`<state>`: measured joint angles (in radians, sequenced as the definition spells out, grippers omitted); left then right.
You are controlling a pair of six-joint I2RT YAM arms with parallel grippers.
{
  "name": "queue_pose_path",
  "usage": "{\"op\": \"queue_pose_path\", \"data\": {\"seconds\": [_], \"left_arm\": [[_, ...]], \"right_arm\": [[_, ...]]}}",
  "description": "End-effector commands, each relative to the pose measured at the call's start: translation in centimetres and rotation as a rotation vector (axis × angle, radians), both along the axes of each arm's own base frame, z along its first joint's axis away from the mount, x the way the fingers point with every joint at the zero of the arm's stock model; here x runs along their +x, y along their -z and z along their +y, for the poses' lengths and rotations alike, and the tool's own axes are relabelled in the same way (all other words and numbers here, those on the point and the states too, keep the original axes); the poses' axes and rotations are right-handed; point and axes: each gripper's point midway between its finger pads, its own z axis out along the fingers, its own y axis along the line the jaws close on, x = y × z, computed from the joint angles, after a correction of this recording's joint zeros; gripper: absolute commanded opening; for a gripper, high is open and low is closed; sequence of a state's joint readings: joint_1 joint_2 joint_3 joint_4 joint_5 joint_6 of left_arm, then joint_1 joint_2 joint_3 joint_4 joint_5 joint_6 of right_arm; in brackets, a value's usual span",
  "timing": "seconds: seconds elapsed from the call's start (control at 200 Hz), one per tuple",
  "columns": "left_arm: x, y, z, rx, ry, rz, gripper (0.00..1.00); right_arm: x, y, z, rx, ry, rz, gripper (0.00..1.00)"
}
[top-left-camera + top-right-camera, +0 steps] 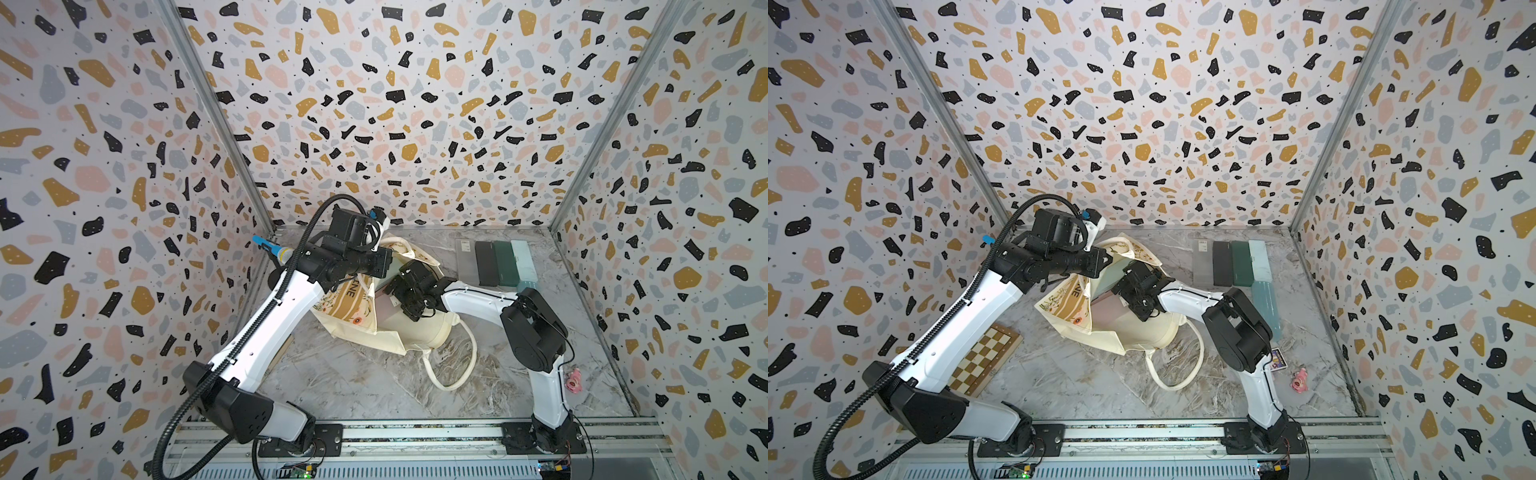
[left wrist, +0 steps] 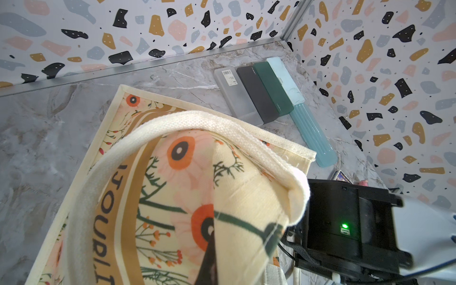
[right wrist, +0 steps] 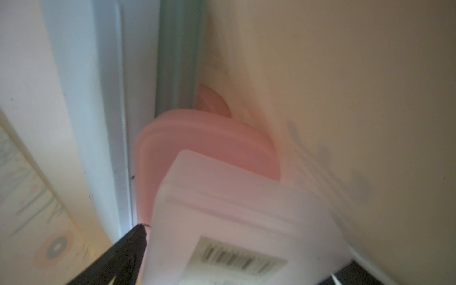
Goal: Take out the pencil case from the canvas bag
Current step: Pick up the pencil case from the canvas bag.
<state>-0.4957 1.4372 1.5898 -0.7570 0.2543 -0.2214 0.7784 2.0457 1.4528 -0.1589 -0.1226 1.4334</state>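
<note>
The cream canvas bag (image 1: 415, 332) (image 1: 1142, 336) lies on the marble table, its floral side with the tan lettered band raised. My left gripper (image 1: 384, 249) (image 1: 1105, 259) (image 2: 212, 244) is shut on the bag's printed upper wall near a handle (image 2: 197, 121) and holds the mouth up. My right gripper (image 1: 409, 286) (image 1: 1129, 286) (image 3: 241, 249) reaches inside the bag, open wide. A frosted pale pencil case (image 3: 234, 209) with a barcode label lies between its fingers (image 3: 133, 244). A pink case (image 3: 209, 143) lies behind it.
Several pencil cases lie in a row at the back right: clear (image 1: 467, 257), black (image 1: 486, 262), green (image 1: 505, 262), pale blue (image 1: 524, 262), plus a ribbed teal one (image 1: 1266, 307). A chessboard (image 1: 984, 357) lies left, a card (image 1: 1278, 358) and pink toy (image 1: 573, 380) right. The bag's other handle (image 1: 457, 374) loops forward.
</note>
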Motion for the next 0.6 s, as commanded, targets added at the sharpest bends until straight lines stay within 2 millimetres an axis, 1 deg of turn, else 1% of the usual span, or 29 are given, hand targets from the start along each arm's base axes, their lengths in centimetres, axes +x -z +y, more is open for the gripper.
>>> {"op": "queue_pose_path", "data": {"seconds": [0.0, 0.13, 0.265, 0.335, 0.441, 0.561, 0.596], "left_arm": [[-1.3, -4.4, -1.1, -0.100, 0.082, -0.114, 0.00], [-1.0, -4.2, -0.6, -0.071, 0.060, -0.125, 0.00], [-0.8, -4.3, -0.2, -0.056, 0.043, -0.137, 0.00], [-0.5, -4.1, 0.1, -0.043, 0.026, -0.142, 0.00], [-0.2, -4.1, 0.5, -0.022, 0.001, -0.153, 0.00], [0.4, -4.1, 1.3, 0.005, -0.045, -0.168, 0.00], [0.6, -4.0, 1.4, 0.013, -0.055, -0.170, 0.00]], "right_arm": [[2.0, 0.2, -1.4, -0.015, 0.055, 0.003, 1.00], [1.9, -0.1, -1.6, -0.021, 0.055, -0.007, 0.90], [2.3, -1.7, -2.0, -0.024, 0.063, -0.057, 0.80], [2.5, -3.0, -2.2, -0.021, 0.066, -0.098, 0.75], [2.6, -5.4, -2.4, -0.019, 0.060, -0.185, 0.71], [2.1, -8.2, -2.0, -0.047, 0.033, -0.311, 0.68], [1.9, -8.7, -1.8, -0.061, 0.026, -0.342, 0.67]]}}
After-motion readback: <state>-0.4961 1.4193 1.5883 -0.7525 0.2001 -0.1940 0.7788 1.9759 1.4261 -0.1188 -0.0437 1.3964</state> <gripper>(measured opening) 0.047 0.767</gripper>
